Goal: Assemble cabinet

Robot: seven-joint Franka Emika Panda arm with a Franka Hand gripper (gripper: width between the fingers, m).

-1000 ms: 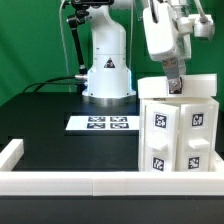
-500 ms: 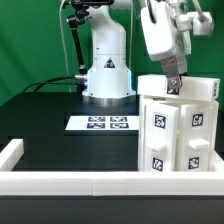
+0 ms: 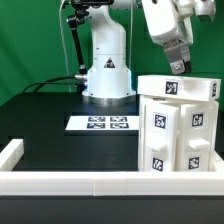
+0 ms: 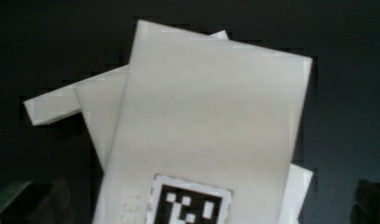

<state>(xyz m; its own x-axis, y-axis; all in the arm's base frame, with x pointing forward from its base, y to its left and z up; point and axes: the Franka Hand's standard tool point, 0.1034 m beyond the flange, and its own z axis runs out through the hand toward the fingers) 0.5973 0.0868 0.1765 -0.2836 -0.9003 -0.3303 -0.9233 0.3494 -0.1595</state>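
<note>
The cabinet (image 3: 178, 140) (image 4: 196, 110) is seen to be made of smooth white plastic with a soft shine, with matt black-and-white tags (image 3: 158, 121) printed on it. The table (image 3: 55, 140) is covered in dull black. The marker board (image 3: 101, 123) looks flat and matt. Shiny white plastic is seen on the arm (image 3: 107, 55).

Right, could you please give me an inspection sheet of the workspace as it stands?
Surface: black table, edged by a low white border rail.
Job's things: cabinet stands at the exterior view's right, tagged panel on top.
Clutter: nothing seen; only the marker board lies flat.
Gripper: gripper open, empty, above the cabinet, apart from it.
Cables: black cable beside the arm's base.
Surroundings: green backdrop.
</note>
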